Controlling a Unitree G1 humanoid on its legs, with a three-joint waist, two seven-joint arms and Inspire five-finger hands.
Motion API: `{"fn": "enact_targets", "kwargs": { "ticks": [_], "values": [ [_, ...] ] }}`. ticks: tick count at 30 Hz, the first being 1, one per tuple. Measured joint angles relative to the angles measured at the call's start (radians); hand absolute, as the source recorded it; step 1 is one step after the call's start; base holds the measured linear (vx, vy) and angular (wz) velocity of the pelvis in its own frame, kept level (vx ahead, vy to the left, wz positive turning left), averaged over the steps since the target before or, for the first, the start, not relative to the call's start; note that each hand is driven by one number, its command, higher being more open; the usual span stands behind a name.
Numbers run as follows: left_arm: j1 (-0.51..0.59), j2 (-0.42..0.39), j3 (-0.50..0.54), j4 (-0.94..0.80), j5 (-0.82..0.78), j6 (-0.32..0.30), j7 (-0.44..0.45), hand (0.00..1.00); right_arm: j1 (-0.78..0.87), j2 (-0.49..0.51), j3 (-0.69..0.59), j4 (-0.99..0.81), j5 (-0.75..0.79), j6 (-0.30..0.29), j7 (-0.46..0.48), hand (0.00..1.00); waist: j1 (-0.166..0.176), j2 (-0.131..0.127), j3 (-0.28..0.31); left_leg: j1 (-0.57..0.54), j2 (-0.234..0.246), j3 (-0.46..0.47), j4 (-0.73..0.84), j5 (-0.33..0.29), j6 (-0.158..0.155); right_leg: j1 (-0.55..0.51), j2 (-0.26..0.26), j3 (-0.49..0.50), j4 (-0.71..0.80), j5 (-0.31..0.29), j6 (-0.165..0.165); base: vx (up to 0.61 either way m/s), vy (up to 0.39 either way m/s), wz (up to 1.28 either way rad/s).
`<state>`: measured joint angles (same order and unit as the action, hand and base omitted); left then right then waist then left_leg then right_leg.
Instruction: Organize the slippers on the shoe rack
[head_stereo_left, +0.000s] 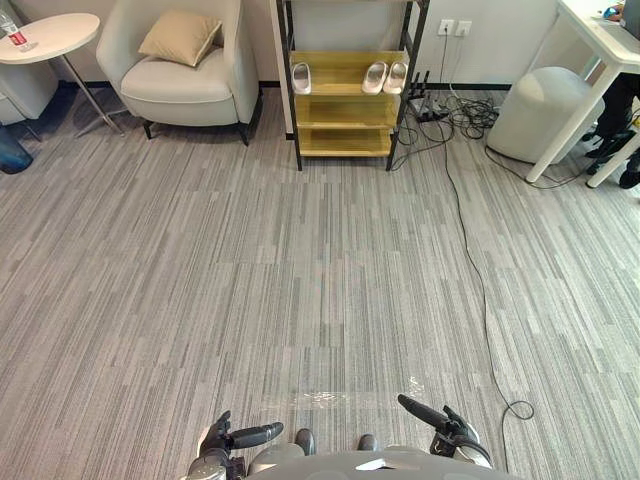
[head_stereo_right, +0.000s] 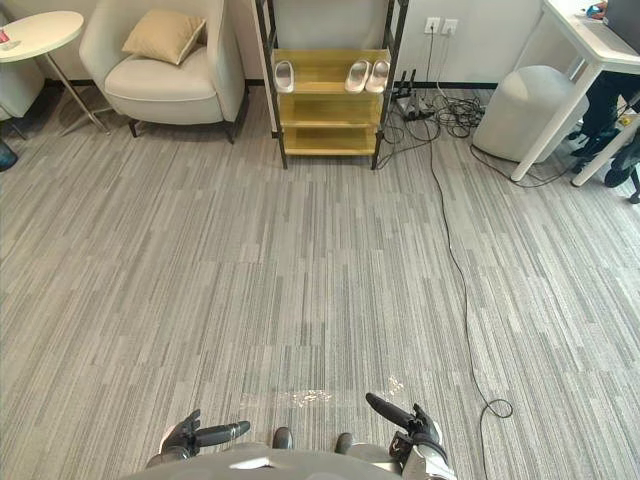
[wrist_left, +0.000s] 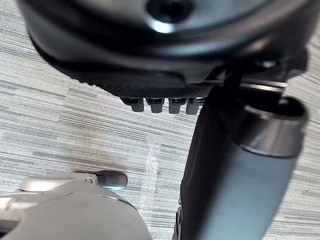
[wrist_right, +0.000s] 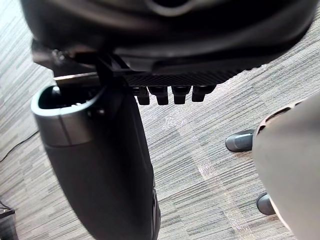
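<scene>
Now, slippers: three pale slippers are lying on a yellow shelf, in the upper middle of the frame. A single slipper (head_stereo_left: 301, 77) is sitting at the shelf's left end, and a pair (head_stereo_left: 386, 76) is lying side by side at its right end, well apart from the single one.
Shoe rack: the shoe rack (head_stereo_left: 345, 108) is standing against the far wall, with its dark frame holding yellow shelves, and the two lower shelves are carrying nothing.
Left hand: the left hand (head_stereo_left: 232, 438) is hanging at the lower left edge, with its fingers relaxed and holding nothing.
Right hand: the right hand (head_stereo_left: 440, 420) is hanging at the lower right edge, likewise loose and holding nothing.
Floor: striped grey carpet (head_stereo_left: 300, 280) is stretching between the hands and the rack, so both hands are sitting far from it.
Surroundings: a pale armchair (head_stereo_left: 185, 75) with a tan cushion (head_stereo_left: 180, 36) is standing left of the rack. A tangle of cables (head_stereo_left: 462, 112) and a grey pouf (head_stereo_left: 545, 110) are lying to its right.
Progress: the slippers are already resting on the rack, so most of the work is looking done. What is probably remaining is walking up to the rack and drawing the single slipper in beside the pair.
</scene>
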<state>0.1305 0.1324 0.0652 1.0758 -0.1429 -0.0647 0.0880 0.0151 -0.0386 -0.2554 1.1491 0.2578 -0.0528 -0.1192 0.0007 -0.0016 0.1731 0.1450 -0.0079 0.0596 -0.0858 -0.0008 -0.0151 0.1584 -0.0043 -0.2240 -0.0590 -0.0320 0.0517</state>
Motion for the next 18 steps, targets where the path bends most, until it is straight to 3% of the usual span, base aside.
{"fn": "enact_targets", "kwargs": {
  "ticks": [7,9,11,13,14,15,17,18],
  "values": [
    [-0.002,0.006,0.000,0.000,0.000,0.000,0.001,1.00,0.000,0.004,-0.002,0.000,0.011,0.000,0.000,1.00,-0.005,-0.008,-0.006,-0.027,0.000,-0.016,0.017,0.000,-0.007,-0.008,-0.001,-0.021,-0.002,-0.001,-0.001,-0.01,-0.016,0.08],
    [-0.014,0.013,0.002,0.000,-0.001,0.001,0.002,1.00,-0.004,0.009,-0.002,-0.001,0.020,-0.002,0.000,1.00,-0.004,-0.018,-0.004,-0.104,0.002,-0.015,0.139,-0.055,-0.020,-0.027,-0.005,-0.027,0.006,-0.006,-0.010,-0.01,-0.023,0.14],
    [-0.015,0.003,0.040,-0.001,-0.001,0.001,0.002,1.00,0.001,0.006,-0.002,-0.003,0.020,-0.002,0.000,1.00,0.000,-0.012,0.009,-0.185,0.028,0.013,0.365,-0.143,-0.060,-0.009,0.003,-0.027,0.019,-0.032,-0.038,-0.04,-0.017,0.03],
    [-0.014,-0.010,0.074,-0.012,-0.003,0.001,0.001,1.00,0.005,0.006,-0.008,-0.015,0.020,-0.002,-0.001,1.00,0.004,-0.002,0.020,-0.262,0.058,0.053,0.576,-0.169,-0.079,0.008,0.008,-0.019,0.038,-0.057,-0.048,-0.02,-0.005,-0.11],
    [-0.015,-0.016,0.086,-0.019,-0.004,0.000,0.002,1.00,0.009,0.006,-0.008,-0.024,0.021,-0.002,-0.001,1.00,0.007,0.002,0.023,-0.286,0.070,0.066,0.639,-0.167,-0.077,0.011,0.009,-0.015,0.043,-0.063,-0.051,0.01,0.004,-0.36],
    [-0.011,-0.044,0.128,-0.055,-0.011,-0.011,0.002,1.00,0.030,-0.003,-0.007,-0.051,0.021,-0.003,-0.003,1.00,0.028,0.029,0.033,-0.382,0.120,0.097,0.864,-0.173,-0.047,0.035,0.023,0.014,0.052,-0.078,-0.073,0.08,0.026,-0.45],
    [-0.012,-0.055,0.129,-0.075,-0.024,-0.025,0.002,1.00,0.029,-0.013,-0.008,-0.051,0.021,-0.002,-0.015,1.00,0.043,0.043,0.039,-0.442,0.142,0.097,0.935,-0.215,-0.042,0.037,0.017,0.048,0.074,-0.098,-0.083,0.16,0.088,-0.53],
    [-0.022,-0.055,0.129,-0.075,-0.024,-0.030,0.001,1.00,0.026,-0.017,-0.008,-0.046,0.021,-0.001,-0.017,1.00,0.049,0.044,0.041,-0.481,0.143,0.094,0.891,-0.226,-0.047,0.035,0.001,0.066,0.078,-0.110,-0.080,0.17,0.124,-0.45]
  ]
}}
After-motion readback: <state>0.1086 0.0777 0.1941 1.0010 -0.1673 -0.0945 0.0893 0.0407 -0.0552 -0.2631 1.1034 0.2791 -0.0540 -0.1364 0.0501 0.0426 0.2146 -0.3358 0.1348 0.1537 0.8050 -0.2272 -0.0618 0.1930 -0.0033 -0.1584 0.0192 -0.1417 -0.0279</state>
